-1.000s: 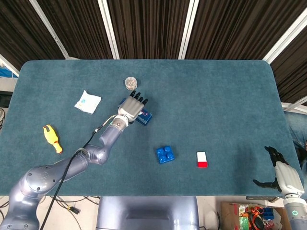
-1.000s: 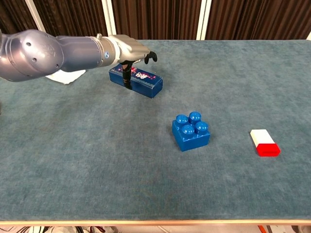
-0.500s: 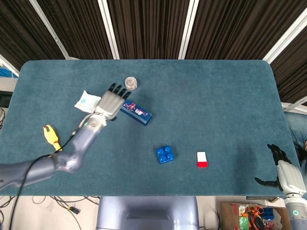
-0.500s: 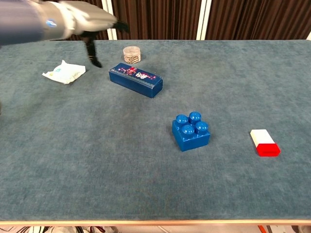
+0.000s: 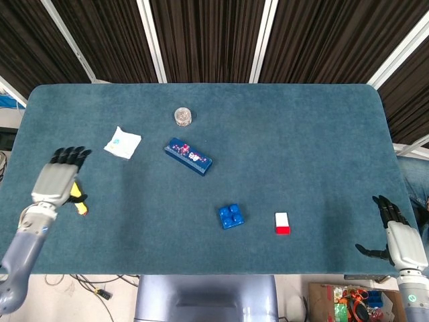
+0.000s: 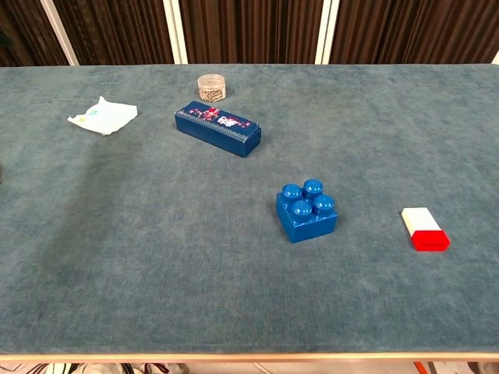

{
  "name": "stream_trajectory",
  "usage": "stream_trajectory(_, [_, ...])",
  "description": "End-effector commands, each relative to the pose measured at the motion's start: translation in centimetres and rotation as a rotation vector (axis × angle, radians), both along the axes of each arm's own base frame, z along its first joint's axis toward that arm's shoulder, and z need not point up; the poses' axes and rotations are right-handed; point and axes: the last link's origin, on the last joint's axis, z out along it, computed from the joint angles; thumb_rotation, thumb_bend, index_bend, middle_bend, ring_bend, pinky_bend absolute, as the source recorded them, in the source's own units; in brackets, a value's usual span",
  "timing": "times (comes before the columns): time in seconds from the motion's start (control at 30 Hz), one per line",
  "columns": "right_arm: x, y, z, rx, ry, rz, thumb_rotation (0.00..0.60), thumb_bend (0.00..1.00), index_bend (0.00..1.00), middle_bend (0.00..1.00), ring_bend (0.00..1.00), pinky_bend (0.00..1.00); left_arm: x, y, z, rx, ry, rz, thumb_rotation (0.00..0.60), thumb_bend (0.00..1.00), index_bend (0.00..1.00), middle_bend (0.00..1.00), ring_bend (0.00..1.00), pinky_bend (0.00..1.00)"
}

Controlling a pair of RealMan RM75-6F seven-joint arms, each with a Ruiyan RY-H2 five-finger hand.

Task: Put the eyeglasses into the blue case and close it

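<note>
Teal felt worktop [image 5: 301, 134], dark slats behind. Your blue case [image 5: 189, 155] sits lid-down near the far left, just in front of a little jar [image 5: 182, 116]. Can't spot any eyeglasses, so I'd guess they're inside and you're basically done. Left hand [image 5: 57, 181] hangs empty, fingers apart, over the yellow toy [image 5: 78, 201]; right hand [image 5: 401, 236] is loose and empty too. Maybe just check the lid.

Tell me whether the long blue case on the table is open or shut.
Shut: the blue case lies flat as one closed box, with no lid raised and no glasses showing in either view.
</note>
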Motion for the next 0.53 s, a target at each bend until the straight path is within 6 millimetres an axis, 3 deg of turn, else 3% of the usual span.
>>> stream_trajectory(0.03, [0.0,-0.1,0.0,-0.019,0.014,0.033,0.6,0.13,0.0,0.0,0.0,0.17,-1.4,-2.0,1.3,0.039,-0.035,0.024,0.6,0.13,0.07,0.04,0.0,0.04])
stream_trajectory(0.17, [0.0,-0.2,-0.1,-0.03,0.028,0.073,0.6,0.13,0.0,0.0,0.0,0.17,-2.1,-3.5,1.9,0.045,-0.026,0.002,0.6,0.13,0.07,0.04,0.0,0.03])
stream_trajectory(0.53, [0.0,-0.2,0.1,-0.065,0.032,0.101,0.6,0.13,0.0,0.0,0.0,0.17,-1.6,-6.1,2.7,0.095,-0.032,-0.072,0.6,0.13,0.07,0.04,0.0,0.02])
